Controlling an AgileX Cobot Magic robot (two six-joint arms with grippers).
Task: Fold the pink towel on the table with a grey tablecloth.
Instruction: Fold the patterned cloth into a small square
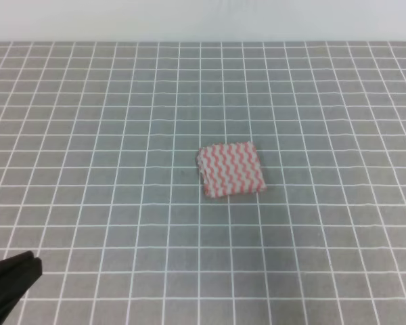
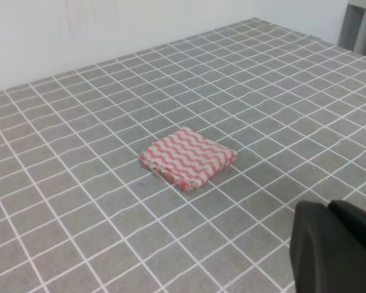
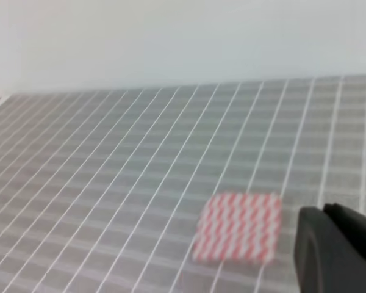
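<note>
jaws of both arms sit mostly out of frame, so i cannot tell if they are apart or together; neither touches anything. judging by its compact shape, folding looks done, so the arms should stay well clear. grey gridded surface [image 1: 88,169] shows in every view. pink towel [image 1: 231,170] lies at frame centre, a small wavy-striped square with layered edges.
</note>
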